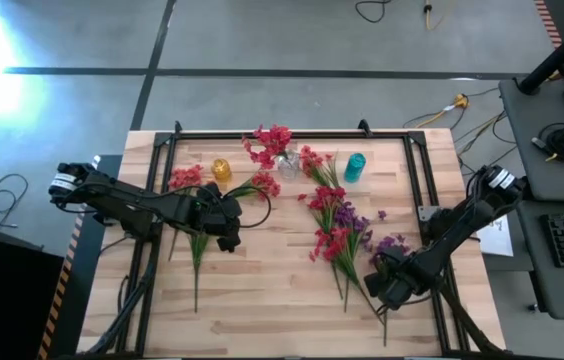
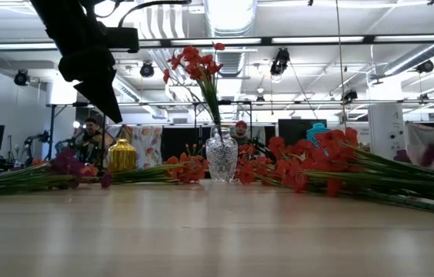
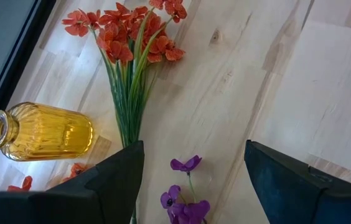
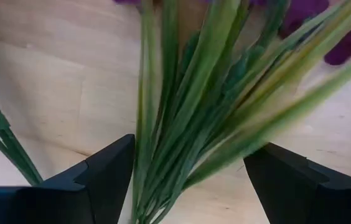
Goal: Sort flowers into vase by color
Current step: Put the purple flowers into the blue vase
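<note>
Red sprigs stand in a clear glass vase (image 1: 287, 162) (image 2: 222, 154) at the far middle of the table. More red sprigs (image 1: 187, 180) lie flat on the left, and a mixed red and purple pile (image 1: 334, 225) lies in the centre. My left gripper (image 1: 230, 218) (image 3: 194, 146) hovers open above a purple sprig (image 3: 185, 199), beside an orange-red bunch (image 3: 132, 37). My right gripper (image 1: 380, 290) (image 4: 191, 146) is open low over a purple bunch (image 1: 392, 245), and that bunch's green stems (image 4: 188, 106) run between its fingers. My right gripper has its open fingers on either side of the purple bunch's green stems (image 4: 163, 162), coming from above with the fingers set across them. Whether a finger touches the stems I cannot tell. The stems lie on the table.
A yellow ribbed vase (image 1: 221, 170) (image 3: 38, 132) stands far left of the clear vase, and a teal vase (image 1: 355, 167) (image 2: 317, 131) stands to its right. A black frame (image 1: 292, 133) borders the wooden table. Bare wood lies along the near edge (image 1: 272, 320).
</note>
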